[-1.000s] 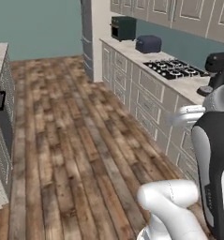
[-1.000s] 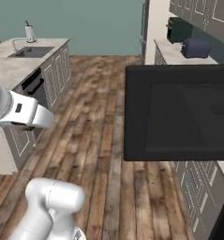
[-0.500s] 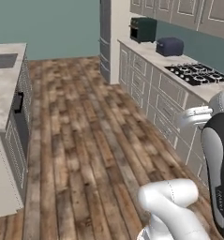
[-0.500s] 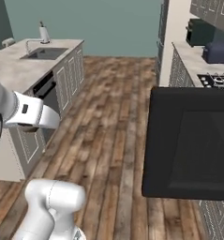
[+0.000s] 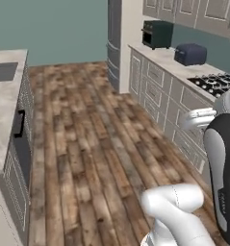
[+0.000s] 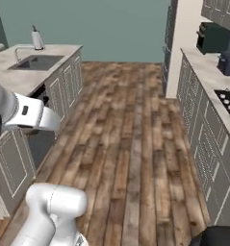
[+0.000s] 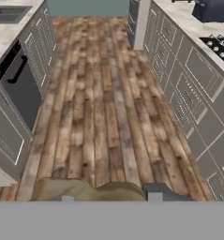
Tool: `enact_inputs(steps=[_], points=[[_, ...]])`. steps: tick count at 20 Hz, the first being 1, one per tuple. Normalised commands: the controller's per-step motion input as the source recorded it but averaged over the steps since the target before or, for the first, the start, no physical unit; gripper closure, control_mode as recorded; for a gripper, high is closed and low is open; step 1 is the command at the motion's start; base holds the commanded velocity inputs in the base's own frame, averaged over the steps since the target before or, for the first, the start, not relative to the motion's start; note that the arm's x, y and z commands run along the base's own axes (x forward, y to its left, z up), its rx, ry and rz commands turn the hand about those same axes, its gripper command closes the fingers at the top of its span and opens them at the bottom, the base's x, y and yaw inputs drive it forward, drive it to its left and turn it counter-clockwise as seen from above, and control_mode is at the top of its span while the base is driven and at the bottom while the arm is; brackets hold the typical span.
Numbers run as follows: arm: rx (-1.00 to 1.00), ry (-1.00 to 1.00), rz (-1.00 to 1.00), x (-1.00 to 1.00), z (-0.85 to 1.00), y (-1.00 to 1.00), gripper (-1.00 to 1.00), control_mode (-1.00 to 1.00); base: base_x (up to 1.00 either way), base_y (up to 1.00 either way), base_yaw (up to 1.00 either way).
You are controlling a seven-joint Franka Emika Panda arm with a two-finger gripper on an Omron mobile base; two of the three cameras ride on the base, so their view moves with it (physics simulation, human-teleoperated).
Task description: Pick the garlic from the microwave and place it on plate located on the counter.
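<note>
The whole scene has swung since half a second ago because my base is turning: the black microwave door that filled the right side of the right base view is gone, and the plank floor (image 5: 87,139) now runs open down the middle. It is worn brown wood in long boards. The counter (image 5: 170,61) along the right is pale marbled stone over cream panelled drawers, carrying a boxy dark green toaster oven (image 5: 157,32), a rounded blue-grey toaster (image 5: 190,54) and a black gas hob (image 5: 216,84). Opposite, the island worktop (image 6: 27,77) holds a steel sink (image 6: 34,61). My arm (image 6: 27,113) reaches across from the left of the right base view, white and tubular, with its elbow (image 5: 174,202) bent low. In the hand view my gripper (image 7: 111,194) looks down the floor, its tips closed in on the garlic (image 7: 85,190), a dull lumpy greyish-tan mass pinched between them, well clear of the counter
</note>
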Motion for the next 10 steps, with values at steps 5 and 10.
enact_inputs(steps=[5, 10], points=[[0.0, 0.0, 0.0, 0.0, 0.0, 0.0, 1.0, 1.0, 0.87, 0.0, -0.39], [0.0, 0.0, 0.0, 0.0, 0.0, 0.0, 1.0, 1.0, 0.55, 0.04, -0.71]])
